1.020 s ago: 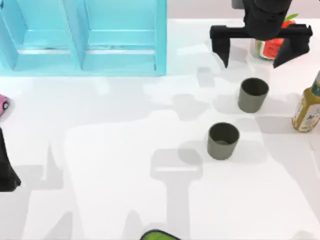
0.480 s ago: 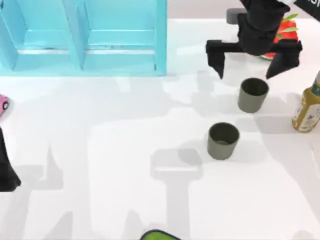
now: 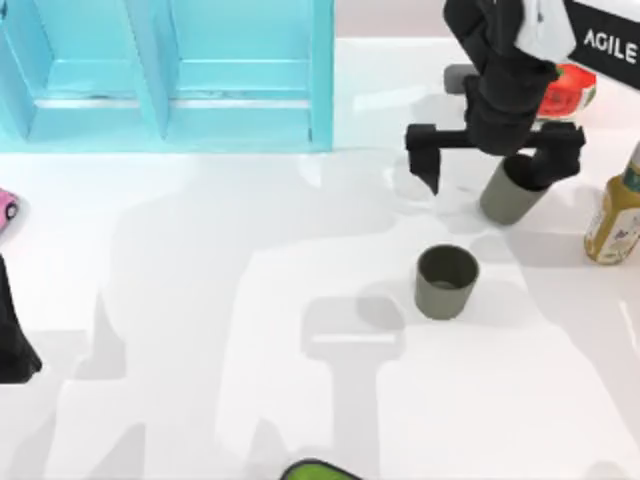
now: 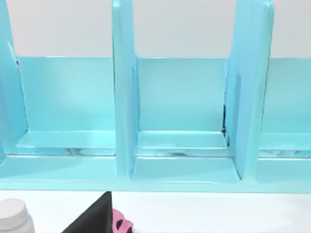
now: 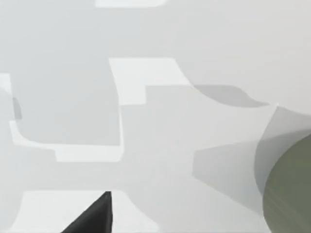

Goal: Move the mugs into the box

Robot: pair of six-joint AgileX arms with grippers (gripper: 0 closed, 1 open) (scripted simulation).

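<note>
From the top view, my right gripper (image 3: pixel 494 160) sits spread wide over the far matte olive-grey mug (image 3: pixel 509 197), right beside the yellow bottle (image 3: pixel 614 222). The second mug (image 3: pixel 446 282) stands further from the bottle, nearer me. My left arm (image 3: pixel 14 338) is parked far left. Left wrist: the turquoise compartmented box (image 4: pixel 155 160). Right wrist: a mug's edge (image 5: pixel 290 194) on the white table (image 5: pixel 146 121).

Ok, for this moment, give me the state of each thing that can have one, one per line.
Right gripper: open, lowered around the far mug, not closed on it.
Far mug: tilted to the right on the table, outside the box.
Near mug: upright, free, outside the box.
Box: open compartments, no mug inside.
Bottle: upright at the table's right edge.
Left arm: parked at the left edge.
</note>
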